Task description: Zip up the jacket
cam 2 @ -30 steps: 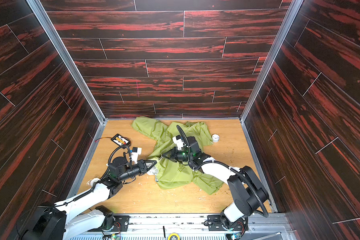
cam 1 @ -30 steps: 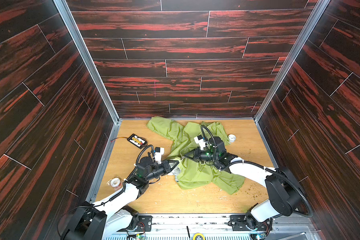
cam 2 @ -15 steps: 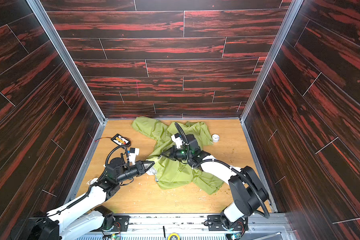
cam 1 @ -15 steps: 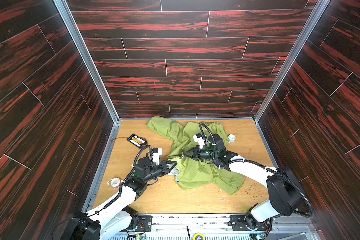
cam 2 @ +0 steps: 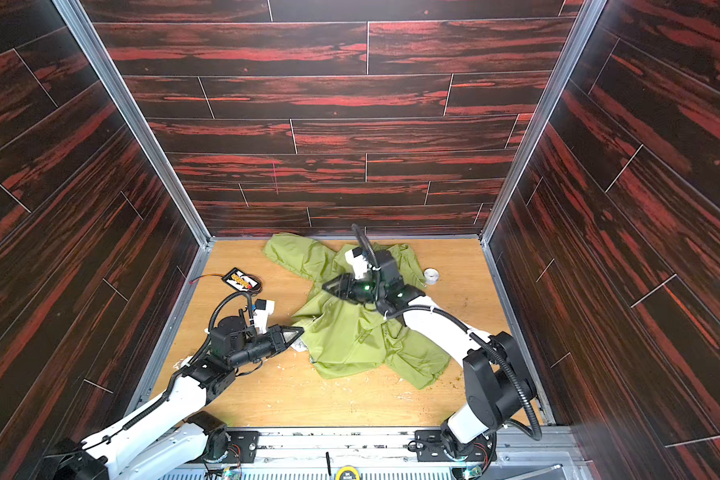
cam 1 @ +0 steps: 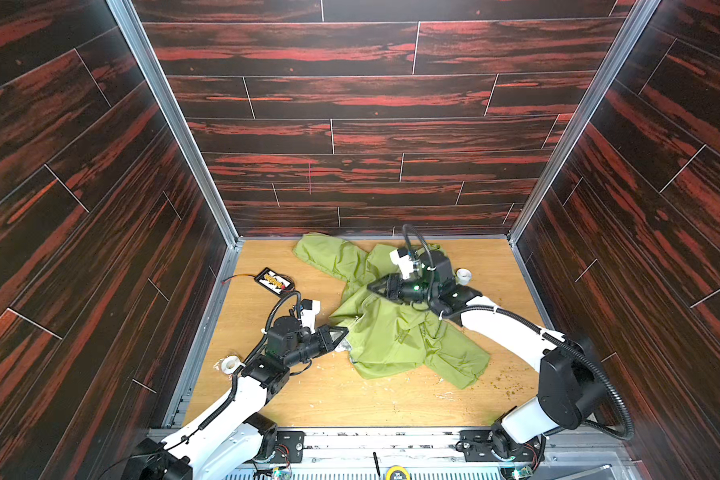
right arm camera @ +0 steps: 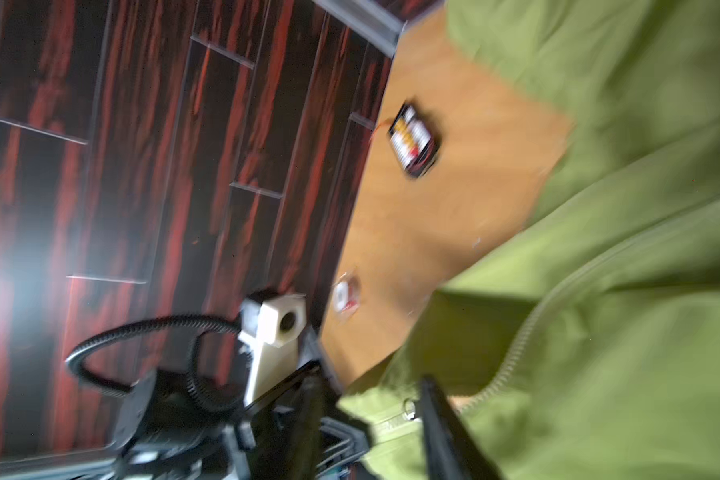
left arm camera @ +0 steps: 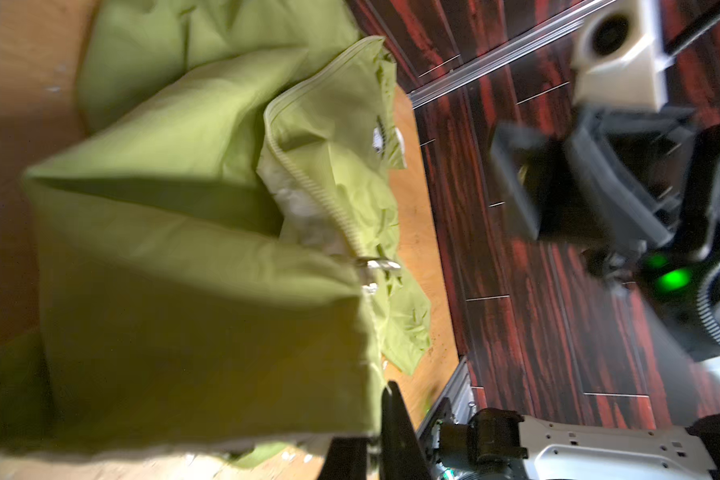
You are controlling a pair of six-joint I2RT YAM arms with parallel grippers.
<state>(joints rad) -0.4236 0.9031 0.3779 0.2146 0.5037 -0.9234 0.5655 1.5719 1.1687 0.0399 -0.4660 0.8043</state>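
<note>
at left: pinched shut on the hem of the one jacket (cam 1: 391, 336) by the left gripper (cam 1: 342, 336). crumpled mid-table (cam 1: 350, 399), with one zipper (left arm camera: 308, 178) running from that hem away toward the collar, one slider (left arm camera: 377, 265) low on it. at right: hovering above with the right gripper (cam 1: 373, 286) parted and empty, slider just ahead of its fingers; likely the freer of two grippers.

The left arm (cam 1: 242, 399) and right arm (cam 1: 504, 332) wear white shells between black joints; ribbed black cables (right arm camera: 154, 324) loop alongside, and cream camera housings (cam 1: 309, 309) crown both wrists.
</note>
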